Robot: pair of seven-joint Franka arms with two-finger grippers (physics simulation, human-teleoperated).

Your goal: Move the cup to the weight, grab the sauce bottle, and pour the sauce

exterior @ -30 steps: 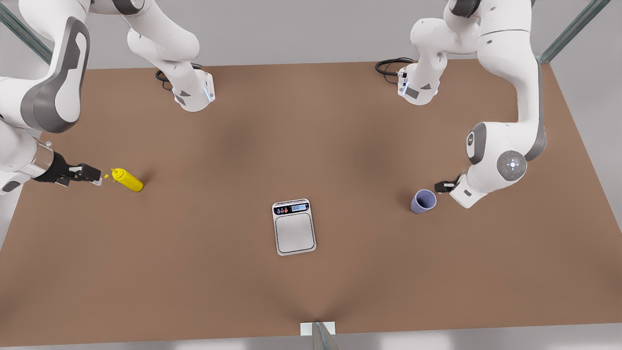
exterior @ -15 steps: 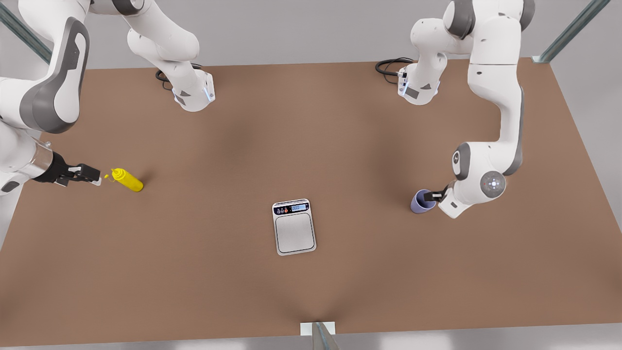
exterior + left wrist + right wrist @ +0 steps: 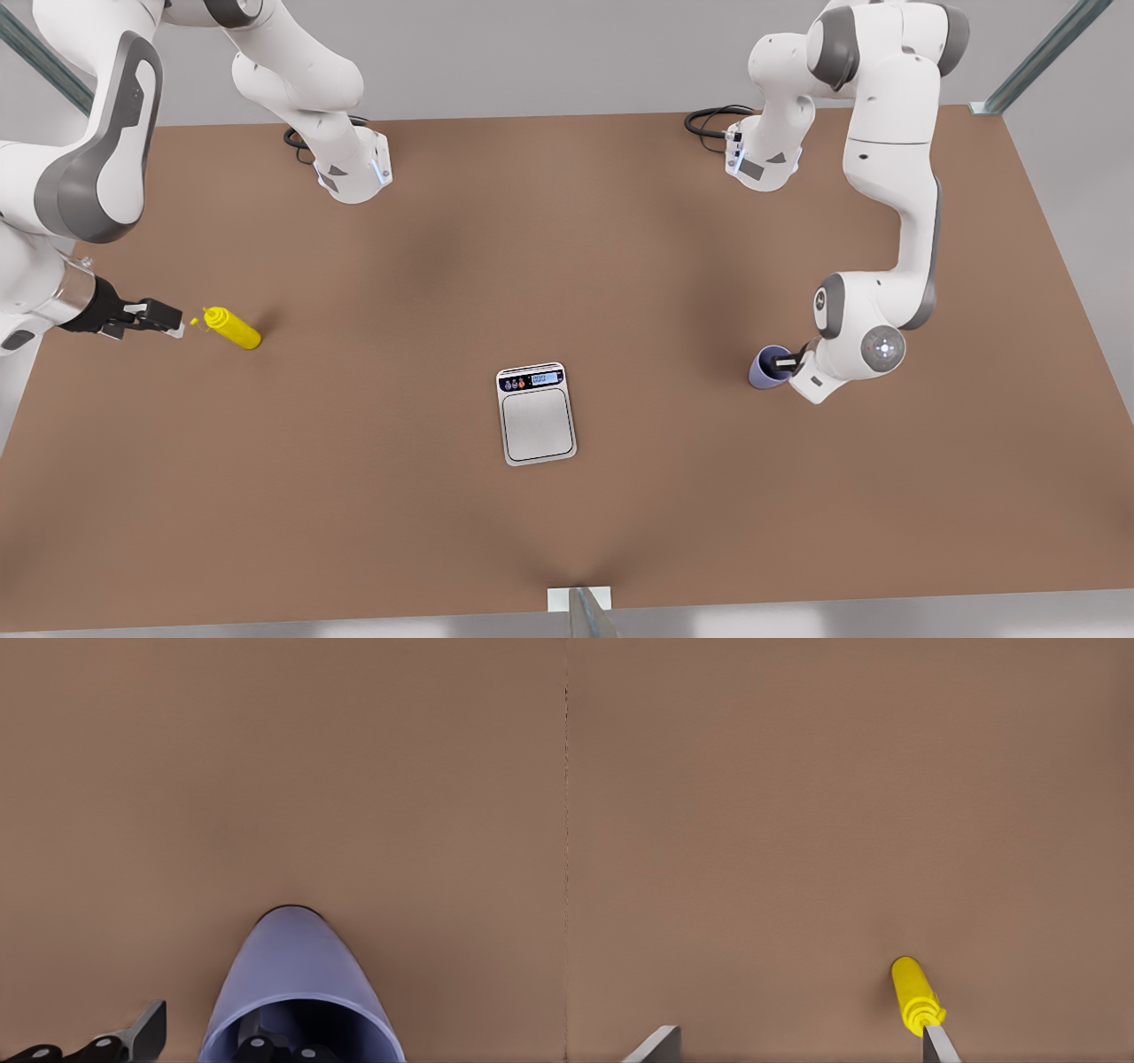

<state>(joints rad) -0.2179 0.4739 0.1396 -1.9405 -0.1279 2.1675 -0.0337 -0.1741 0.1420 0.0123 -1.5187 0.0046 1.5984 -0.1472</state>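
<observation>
The lavender cup (image 3: 762, 373) stands upright on the table at the front view's right. My left gripper (image 3: 784, 361) is open and straddles the cup's wall. In the left wrist view, one finger (image 3: 266, 1047) is inside the cup (image 3: 297, 966) and the other finger (image 3: 142, 1038) is outside it. The yellow sauce bottle (image 3: 235, 330) stands upright at the front view's left, nozzle up, near my right gripper (image 3: 177, 326). That gripper is open and just short of the nozzle. In the right wrist view the bottle (image 3: 911, 988) stands beside one finger (image 3: 939, 1045). The weight (image 3: 535, 413) sits mid-table, its plate bare.
Both arm bases (image 3: 354, 173) (image 3: 762, 159) stand at the table's far edge, with black cables beside them. A small white bracket (image 3: 578, 598) sits at the near edge. Brown tabletop (image 3: 567, 266) stretches between the weight, the cup and the bottle.
My left gripper moved toward the front view's left, from beside the cup to over its rim, with one finger now inside. The right arm, bottle, cup and weight have not moved.
</observation>
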